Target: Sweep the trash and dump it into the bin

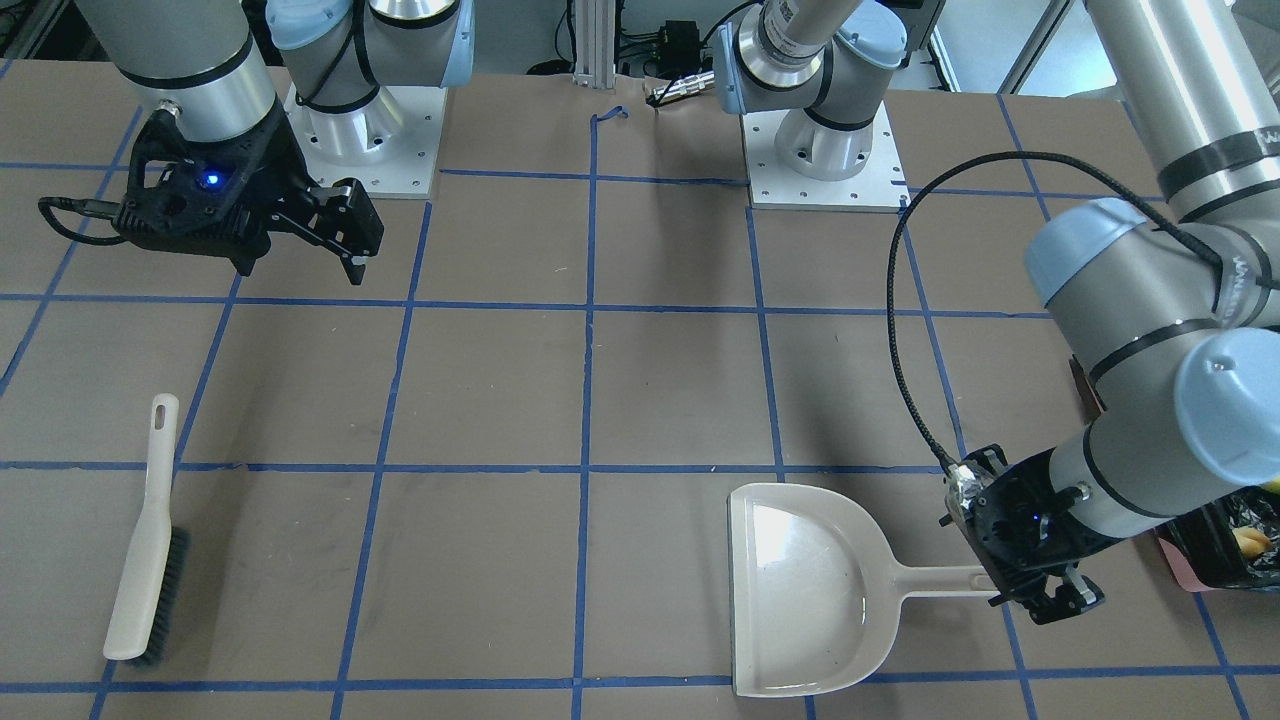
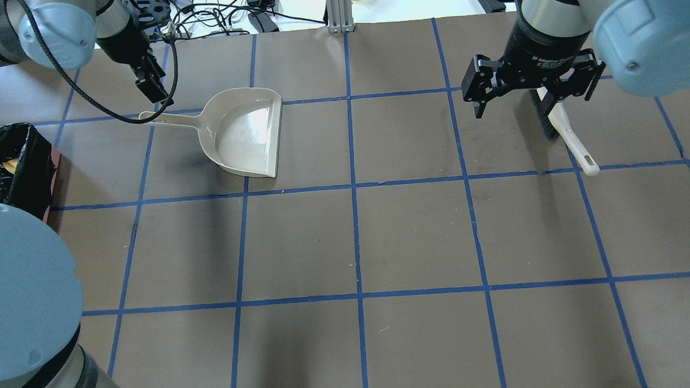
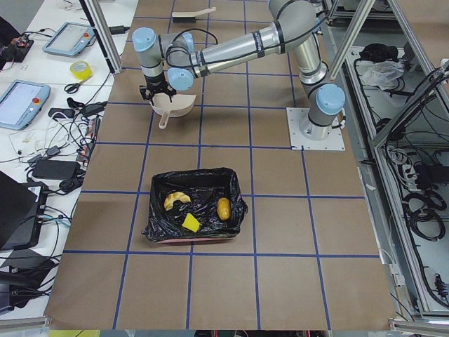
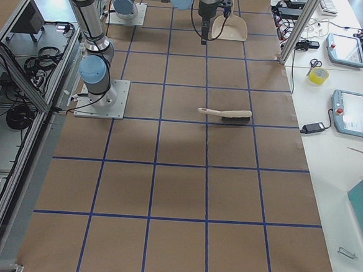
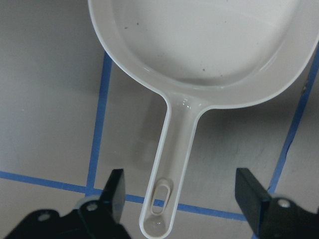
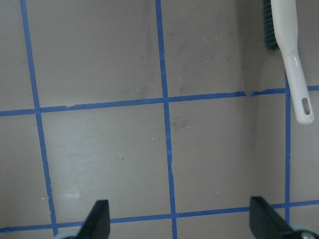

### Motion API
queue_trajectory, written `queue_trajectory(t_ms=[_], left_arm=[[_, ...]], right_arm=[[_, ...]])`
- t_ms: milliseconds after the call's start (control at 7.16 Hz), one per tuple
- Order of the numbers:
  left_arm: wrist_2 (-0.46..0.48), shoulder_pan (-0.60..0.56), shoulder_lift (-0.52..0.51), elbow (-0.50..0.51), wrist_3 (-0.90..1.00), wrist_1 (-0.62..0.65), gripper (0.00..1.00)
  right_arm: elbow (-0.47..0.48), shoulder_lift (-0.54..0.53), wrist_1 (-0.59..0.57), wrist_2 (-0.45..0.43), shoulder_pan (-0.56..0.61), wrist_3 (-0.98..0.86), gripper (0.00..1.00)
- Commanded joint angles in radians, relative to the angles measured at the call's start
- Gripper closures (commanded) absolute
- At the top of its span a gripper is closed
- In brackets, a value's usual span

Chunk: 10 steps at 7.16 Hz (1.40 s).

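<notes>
The trash lies inside the black-lined bin [image 3: 196, 173]: an orange-brown lump [image 3: 224, 208], a yellow sponge block [image 3: 191, 222] and a pale crescent slice [image 3: 177, 200]. An empty beige dustpan [image 2: 245, 131] rests flat on the table. Over the end of its handle [image 5: 172, 149] my left gripper [image 5: 182, 199] is open, one finger on each side and neither touching. A white brush [image 2: 566, 129] with dark bristles lies on the table, partly hidden in the overhead view. Above it my right gripper [image 2: 534, 95] hangs open and holds nothing.
Brown paper with a blue tape grid [image 2: 353, 188] covers the table. The bin [image 2: 11, 165] stands at the table's left end, close to my left arm's elbow. Both arm bases [image 1: 365, 130] sit on plates at the robot's edge. Cables lie beyond the far edge.
</notes>
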Motion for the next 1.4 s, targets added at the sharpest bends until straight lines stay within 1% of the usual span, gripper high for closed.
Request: queue_trajectory(t_ms=[0, 279, 419, 559, 838, 1117, 1257], left_arm=[[-0.006, -0.023, 0.062, -0.001, -0.254, -0.041, 0.11], [-0.002, -0.096, 0.102, -0.008, -0.576, -0.058, 0.03], [0.001, -0.13, 0.11, -0.015, -0.659, -0.068, 0.0], [0.003, -0.153, 0.126, -0.033, -0.788, -0.069, 0.0], [0.012, -0.158, 0.185, -0.091, -0.92, -0.094, 0.0], [0.017, -0.159, 0.254, -0.123, -1.132, -0.143, 0.0], [0.071, -0.159, 0.281, -0.136, -1.184, -0.173, 0.0]], right_arm=[[0.0, -0.007, 0.021, 0.0, 0.0, -0.009, 0.0], [0.0, -0.013, 0.025, 0.0, 0.0, -0.06, 0.0], [0.0, -0.012, 0.026, -0.001, 0.0, -0.06, 0.0], [0.002, -0.013, 0.025, -0.003, 0.0, -0.06, 0.0], [0.002, -0.015, 0.025, -0.009, 0.002, -0.06, 0.0], [0.002, -0.013, 0.026, -0.009, 0.0, -0.062, 0.0], [0.002, -0.013, 0.025, -0.009, 0.0, -0.063, 0.0]])
